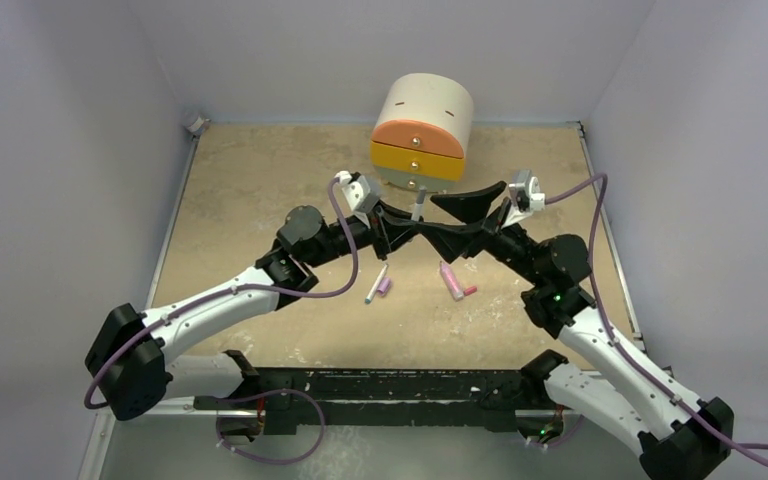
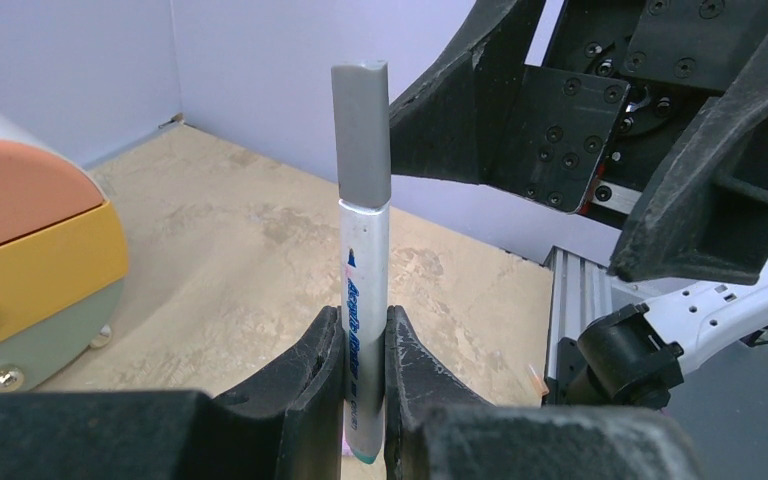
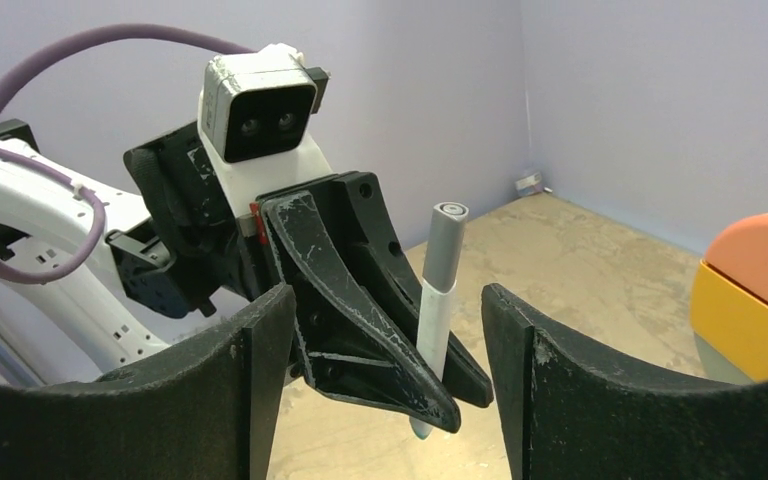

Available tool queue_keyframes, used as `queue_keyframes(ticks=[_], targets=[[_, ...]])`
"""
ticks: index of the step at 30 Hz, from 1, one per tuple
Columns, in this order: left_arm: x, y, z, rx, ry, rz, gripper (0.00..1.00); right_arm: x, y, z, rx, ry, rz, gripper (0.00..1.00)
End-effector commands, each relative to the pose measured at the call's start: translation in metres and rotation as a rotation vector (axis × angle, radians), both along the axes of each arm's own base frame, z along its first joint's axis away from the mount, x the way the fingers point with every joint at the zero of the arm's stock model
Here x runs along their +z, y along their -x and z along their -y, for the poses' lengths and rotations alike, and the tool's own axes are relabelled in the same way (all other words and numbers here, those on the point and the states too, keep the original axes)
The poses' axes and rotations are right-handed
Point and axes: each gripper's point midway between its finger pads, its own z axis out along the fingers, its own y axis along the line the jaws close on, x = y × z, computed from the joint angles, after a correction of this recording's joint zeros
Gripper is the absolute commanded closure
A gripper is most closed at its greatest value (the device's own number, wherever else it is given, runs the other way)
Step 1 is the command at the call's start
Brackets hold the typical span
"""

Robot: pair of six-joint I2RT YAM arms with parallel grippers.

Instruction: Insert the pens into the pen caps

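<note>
1. Gripping the white pen [image 2: 365,260] low on its barrel, the left gripper [image 2: 362,335] is clamped on it and holds it upright at frame centre, with the grey cap [image 2: 362,135] on top.
2. The right gripper [image 3: 388,320] stands wide apart and holds nothing.
3. The pen looks light, stiff and slick, so it is best pinched on the barrel and pushed along its axis.
4. Only the top view shows the teal-tipped pen [image 1: 377,284], purple cap [image 1: 385,287] and pink pen [image 1: 450,281] lying loose at centre. Both wrist views show the cap's seam.

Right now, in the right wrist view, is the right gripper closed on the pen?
No, the right gripper stands wide open and touches nothing, while the left gripper clamps the grey-capped pen.
</note>
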Motion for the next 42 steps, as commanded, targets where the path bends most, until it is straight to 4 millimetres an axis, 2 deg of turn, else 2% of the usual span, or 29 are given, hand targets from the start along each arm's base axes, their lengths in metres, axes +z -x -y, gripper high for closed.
queue_keyframes(ticks=[1, 4, 10, 17, 22, 28, 32, 39, 42], targets=[[0.022, 0.002, -0.007, 0.009, 0.061, 0.047, 1.00, 0.023, 0.005, 0.010, -0.038, -0.044, 0.051, 0.29], [0.014, -0.004, -0.010, -0.006, 0.056, 0.027, 1.00, 0.024, 0.000, 0.016, -0.087, -0.038, 0.038, 0.29], [0.019, -0.008, -0.016, -0.063, 0.080, 0.033, 1.00, 0.034, -0.009, 0.019, -0.135, -0.028, 0.030, 0.27], [0.015, -0.009, -0.013, -0.152, 0.008, 0.052, 1.00, 0.069, -0.034, 0.011, -0.156, -0.031, 0.024, 0.31], [0.018, 0.003, -0.008, -0.299, 0.026, 0.015, 1.00, 0.080, -0.048, 0.006, -0.113, -0.041, 0.006, 0.35], [0.013, 0.013, -0.007, -0.361, 0.003, -0.015, 1.00, 0.077, -0.046, 0.008, -0.094, -0.051, 0.004, 0.36], [0.013, 0.018, -0.009, -0.379, 0.000, -0.003, 1.00, 0.060, -0.040, 0.004, -0.060, -0.026, -0.011, 0.36], [0.017, 0.018, -0.007, -0.392, 0.022, 0.000, 1.00, 0.038, -0.033, -0.001, -0.012, 0.026, 0.009, 0.45], [0.017, 0.016, -0.005, -0.392, 0.023, -0.010, 1.00, 0.036, -0.034, -0.001, -0.019, 0.024, 0.022, 0.55]])
